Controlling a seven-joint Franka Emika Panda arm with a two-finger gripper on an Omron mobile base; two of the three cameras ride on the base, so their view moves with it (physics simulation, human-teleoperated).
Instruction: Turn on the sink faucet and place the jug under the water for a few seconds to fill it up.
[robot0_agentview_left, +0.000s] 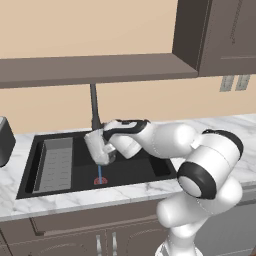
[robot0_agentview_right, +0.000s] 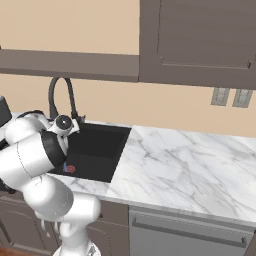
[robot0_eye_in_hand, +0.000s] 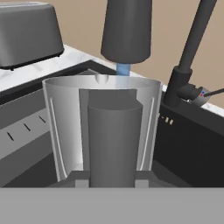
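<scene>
The pale translucent jug (robot0_agentview_left: 98, 148) hangs over the black sink (robot0_agentview_left: 135, 167), with my gripper (robot0_agentview_left: 107, 148) shut on its side. In the hand view the jug (robot0_eye_in_hand: 65, 127) stands upright with its mouth right under the faucet's dark spout head (robot0_eye_in_hand: 127, 30). A thin blue stream of water (robot0_eye_in_hand: 123, 69) falls from the spout into the jug. In the left base view the water (robot0_agentview_left: 100, 172) also shows below the jug, running to the red drain (robot0_agentview_left: 100, 180). The sink faucet (robot0_agentview_left: 94, 107) rises behind the jug. Its side lever (robot0_eye_in_hand: 199, 94) sits at the base.
A grey ribbed tray (robot0_agentview_left: 55, 162) fills the sink's left part. A toaster (robot0_eye_in_hand: 28, 33) stands on the marble counter left of the sink. A shelf (robot0_agentview_left: 90, 70) and wall cabinets hang above. The counter (robot0_agentview_right: 185, 170) stretches to the right of the sink.
</scene>
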